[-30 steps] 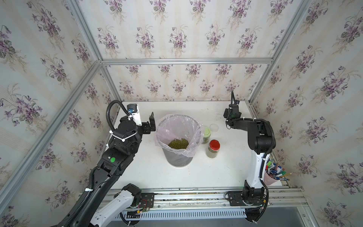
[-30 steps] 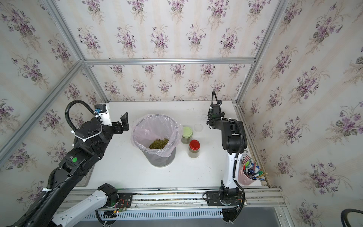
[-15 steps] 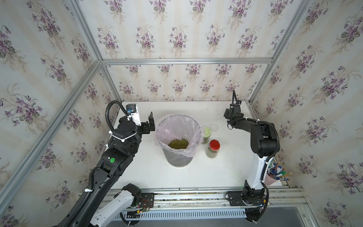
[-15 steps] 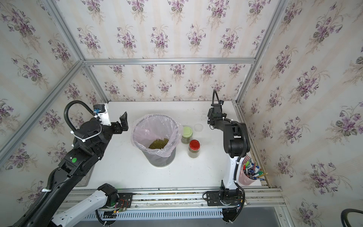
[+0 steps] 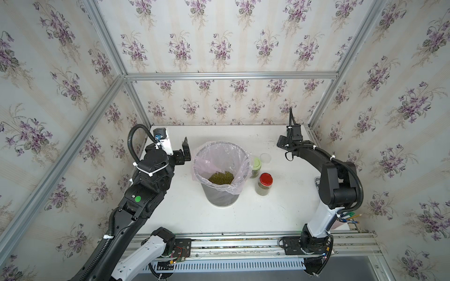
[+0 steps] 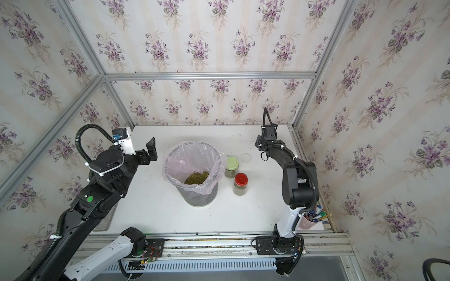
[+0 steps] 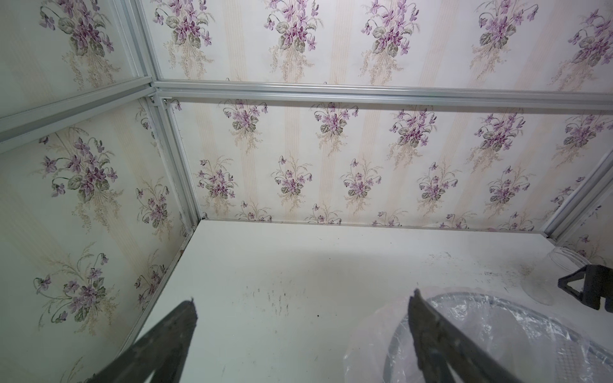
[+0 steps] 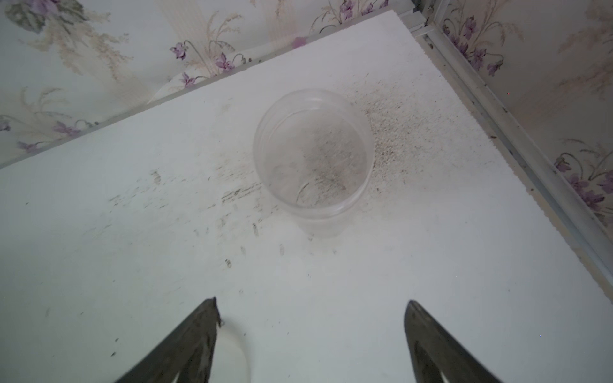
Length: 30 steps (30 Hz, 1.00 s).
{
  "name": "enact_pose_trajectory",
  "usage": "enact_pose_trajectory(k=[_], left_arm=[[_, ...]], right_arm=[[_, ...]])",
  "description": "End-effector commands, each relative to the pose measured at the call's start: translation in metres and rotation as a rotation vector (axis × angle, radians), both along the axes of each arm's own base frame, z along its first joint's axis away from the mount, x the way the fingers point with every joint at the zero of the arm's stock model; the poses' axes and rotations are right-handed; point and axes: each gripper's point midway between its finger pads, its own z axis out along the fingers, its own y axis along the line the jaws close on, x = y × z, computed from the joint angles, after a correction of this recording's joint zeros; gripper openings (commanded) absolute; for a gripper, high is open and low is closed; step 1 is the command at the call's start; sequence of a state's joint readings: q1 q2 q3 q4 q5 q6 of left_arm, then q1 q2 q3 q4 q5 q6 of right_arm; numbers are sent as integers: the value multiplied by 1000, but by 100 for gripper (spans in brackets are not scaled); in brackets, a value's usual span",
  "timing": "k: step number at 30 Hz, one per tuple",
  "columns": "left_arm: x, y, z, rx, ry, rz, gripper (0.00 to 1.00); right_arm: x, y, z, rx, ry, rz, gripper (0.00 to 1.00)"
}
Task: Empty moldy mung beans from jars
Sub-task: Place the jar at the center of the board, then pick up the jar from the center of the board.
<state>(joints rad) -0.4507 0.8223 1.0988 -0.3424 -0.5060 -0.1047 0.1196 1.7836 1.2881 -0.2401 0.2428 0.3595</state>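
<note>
Your right gripper stands wide and holds nothing. The empty clear jar sits upright ahead of its fingertips, not touching them. Your left gripper is wide and empty beside the lined bin containing mung beans. The red-lidded jar and green-lidded jar stand capped between bin and right gripper.

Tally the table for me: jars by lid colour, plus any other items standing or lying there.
Red-lidded jar: 1
Green-lidded jar: 1
Lidless empty jar: 1
Loose white lid: 1
Lined bin: 1
Pink cup of pens: 1
Printed packet: 1
Total: at least 7
</note>
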Motion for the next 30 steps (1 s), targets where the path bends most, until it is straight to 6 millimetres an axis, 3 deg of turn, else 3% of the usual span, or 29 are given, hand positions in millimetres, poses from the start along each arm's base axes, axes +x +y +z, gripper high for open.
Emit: enact_pose_trajectory(k=[1,8,14,23,30], left_arm=[[-2,5,7,-3,-17,20,100],[-5,9,13,-5,-27,40,100],[-8,16,21,5,-40,74,100],[-13,17,29,-3,-36,59,100],[-11,24,22,25,-13,113,100]], right_arm=[[-25,5,9,45,58,-2,85],[-59,13,54,94,41,58,84],[-90,33,88,174,29,175,84],[-130,62,117,217,52,294,83],[-161,92,118,171,124,382,83]])
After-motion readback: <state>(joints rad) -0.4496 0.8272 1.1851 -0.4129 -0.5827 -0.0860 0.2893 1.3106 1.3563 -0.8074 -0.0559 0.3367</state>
